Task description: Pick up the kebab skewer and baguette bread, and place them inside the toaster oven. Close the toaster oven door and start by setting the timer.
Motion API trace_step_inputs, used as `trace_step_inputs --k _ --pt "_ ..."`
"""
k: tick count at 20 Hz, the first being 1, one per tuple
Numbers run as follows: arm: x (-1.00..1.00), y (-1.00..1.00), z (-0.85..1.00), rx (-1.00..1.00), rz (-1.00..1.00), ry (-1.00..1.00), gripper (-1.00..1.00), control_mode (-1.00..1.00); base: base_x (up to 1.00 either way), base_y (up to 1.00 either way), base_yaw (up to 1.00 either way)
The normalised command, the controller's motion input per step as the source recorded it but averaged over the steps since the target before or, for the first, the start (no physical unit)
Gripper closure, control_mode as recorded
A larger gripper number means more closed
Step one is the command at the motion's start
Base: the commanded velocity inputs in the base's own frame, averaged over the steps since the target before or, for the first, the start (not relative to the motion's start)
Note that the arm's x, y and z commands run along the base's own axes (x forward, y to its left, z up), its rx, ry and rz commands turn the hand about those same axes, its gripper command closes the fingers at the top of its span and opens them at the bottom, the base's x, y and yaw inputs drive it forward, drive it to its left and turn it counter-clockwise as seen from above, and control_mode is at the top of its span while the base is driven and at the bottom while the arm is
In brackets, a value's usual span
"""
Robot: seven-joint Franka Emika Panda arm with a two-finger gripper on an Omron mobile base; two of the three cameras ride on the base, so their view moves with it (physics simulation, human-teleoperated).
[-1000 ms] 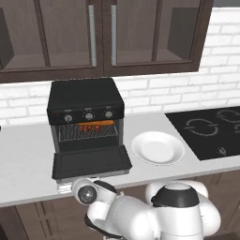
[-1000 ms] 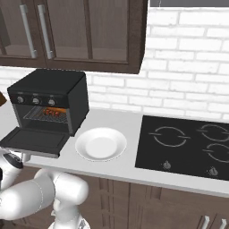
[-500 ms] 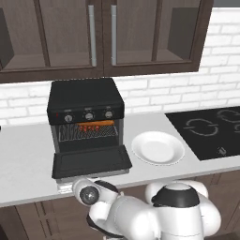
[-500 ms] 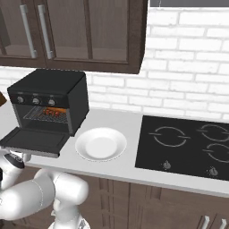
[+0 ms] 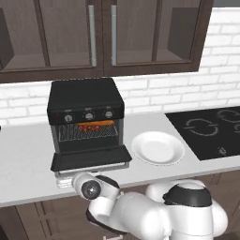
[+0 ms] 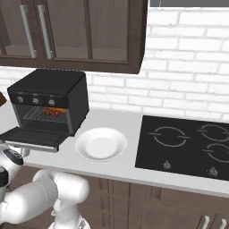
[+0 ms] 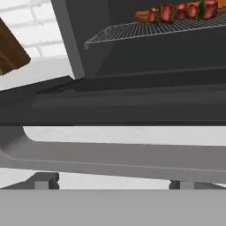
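Food already loaded. Kebab skewer (image 7: 183, 11) lying on the wire rack (image 7: 150, 29) inside the toaster oven (image 5: 86, 105), red and brown chunks plain in the hand view, with a slim orange-brown shape just behind them, probably the baguette bread (image 5: 98, 124), though too little of it visible in the hand view to be sure. From the left base view, an orange bar across the rack at the same spot, consistent with the loaf. White plate (image 5: 158, 148) bare on the counter (image 5: 28, 159), just beside the oven, so nothing left to fetch.

Toaster oven door (image 5: 91, 158) still open but starting to tilt up, its front edge overhanging toward the robot. Handle bar (image 7: 110, 154) of the door running across the hand view, close below the door's edge. Three knobs (image 5: 89, 116) above the cavity untouched as far as can be judged.

Claw low at the counter front, beneath the door; by all signs spread about as wide as it goes and holding nothing. Both fingertips visible in the hand view, wide apart below the handle.

Done: both items in. Left: lifting the door shut, most likely by pushing up from under the handle or the door's lip, then turning the timer knob. Roughly past the halfway mark, with the two lighter steps outstanding.
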Motion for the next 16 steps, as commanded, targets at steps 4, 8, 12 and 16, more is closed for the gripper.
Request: trace_step_inputs --k 4,8,12,16 --pt "0.32 0.00 0.71 0.00 0.00 -0.01 -1.00 -1.00 0.00 0.00 0.00" --pt "0.38 0.00 0.67 0.00 0.00 0.00 -1.00 -1.00 0.00 0.00 0.00" --pt "0.40 0.00 0.57 0.00 0.00 0.00 -1.00 -1.00 0.00 0.00 0.00" --pt "0.45 0.00 0.52 0.00 0.00 0.00 -1.00 -1.00 0.00 0.00 0.00"
